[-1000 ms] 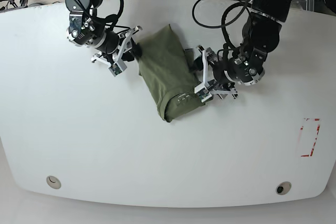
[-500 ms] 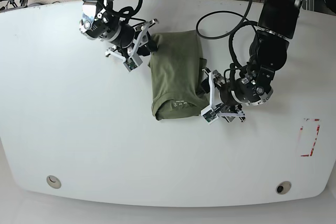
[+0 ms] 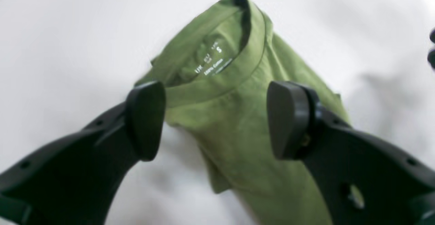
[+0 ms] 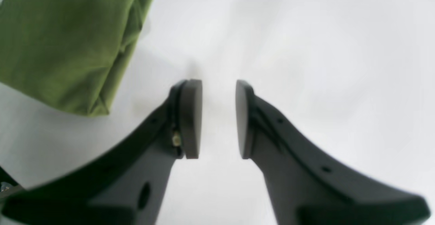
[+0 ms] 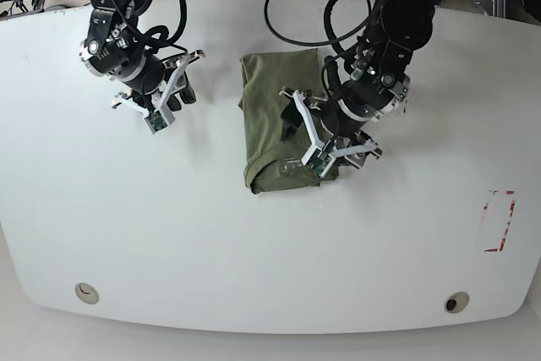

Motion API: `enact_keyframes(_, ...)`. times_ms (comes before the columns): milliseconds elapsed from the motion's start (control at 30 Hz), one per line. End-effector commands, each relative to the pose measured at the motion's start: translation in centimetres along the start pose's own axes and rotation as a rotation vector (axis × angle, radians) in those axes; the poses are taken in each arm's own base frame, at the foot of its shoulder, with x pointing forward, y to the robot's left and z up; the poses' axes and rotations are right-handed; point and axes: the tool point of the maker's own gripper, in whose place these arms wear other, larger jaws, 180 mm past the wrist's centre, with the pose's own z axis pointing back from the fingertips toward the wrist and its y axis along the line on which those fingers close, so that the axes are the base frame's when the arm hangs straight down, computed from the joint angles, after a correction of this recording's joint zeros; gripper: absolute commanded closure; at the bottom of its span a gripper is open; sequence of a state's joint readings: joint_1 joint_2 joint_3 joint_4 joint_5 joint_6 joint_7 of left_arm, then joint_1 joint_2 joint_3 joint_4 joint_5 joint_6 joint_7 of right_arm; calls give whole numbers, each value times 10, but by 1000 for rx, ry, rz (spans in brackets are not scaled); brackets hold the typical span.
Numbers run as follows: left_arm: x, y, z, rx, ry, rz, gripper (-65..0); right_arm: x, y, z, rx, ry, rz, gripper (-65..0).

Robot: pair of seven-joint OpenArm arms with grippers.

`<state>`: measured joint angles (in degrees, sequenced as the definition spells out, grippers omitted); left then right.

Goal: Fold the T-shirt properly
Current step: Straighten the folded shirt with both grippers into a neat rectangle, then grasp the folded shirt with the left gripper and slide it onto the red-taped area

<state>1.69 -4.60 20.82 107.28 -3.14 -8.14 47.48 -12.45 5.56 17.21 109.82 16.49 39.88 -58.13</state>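
Observation:
The olive-green T-shirt (image 5: 275, 116) lies folded into a narrow upright rectangle at the middle of the white table (image 5: 270, 243), collar end toward the front. In the left wrist view its collar and size label (image 3: 217, 60) show just beyond the fingertips. My left gripper (image 5: 296, 128) hovers over the shirt's right half, open wide (image 3: 217, 119), with cloth beneath the gap and nothing pinched. My right gripper (image 5: 176, 101) stands left of the shirt, apart from it, open by a narrow gap (image 4: 217, 118) over bare table. The shirt's corner (image 4: 68, 41) shows at that view's upper left.
A red-marked rectangle (image 5: 499, 221) sits near the table's right edge. Two round holes (image 5: 84, 293) (image 5: 456, 303) lie near the front edge. Black cables (image 5: 338, 14) loop behind the left arm at the back.
The shirt was turned to lie straight. My right gripper then drew away to the left, off the cloth. My left arm swung from the shirt's right side over it, jaws spreading wider.

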Motion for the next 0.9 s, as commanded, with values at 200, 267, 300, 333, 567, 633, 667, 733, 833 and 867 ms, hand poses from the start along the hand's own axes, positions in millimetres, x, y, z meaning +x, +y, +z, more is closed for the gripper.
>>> enact_keyframes(200,-1,-29,-1,78,-135,75,-489,9,-6,5,-14,-30,21,-327)
enact_keyframes(267,-9,-33,-4,111,-132,92,-490,8,-5,5,-13,-30,19,-327)
enact_keyframes(300,-12,-38,-6,127,-134,99,-490,9,-5,5,-13,-32,18,-327)
enact_keyframes(333,-14,-40,-8,140,-134,105,-490,9,-5,4,-12,-32,17,-327)
enact_keyframes(567,-64,-36,-29,250,-43,124,-492,9,-4,4,-11,-34,15,-327)
enact_keyframes(633,-71,-34,-36,261,-34,107,-492,9,-4,4,-11,-34,15,-327)
enact_keyframes(667,-75,-31,-39,268,-25,94,-492,9,-4,4,-11,-34,15,-327)
enact_keyframes(733,-86,-26,-41,278,4,87,-492,9,-5,4,-13,-33,15,-327)
enact_keyframes(833,-103,6,-35,335,37,69,-492,9,-6,5,-15,-33,19,-327)
enact_keyframes(867,-108,17,-32,342,46,51,-492,10,-6,5,-16,-35,20,-327)
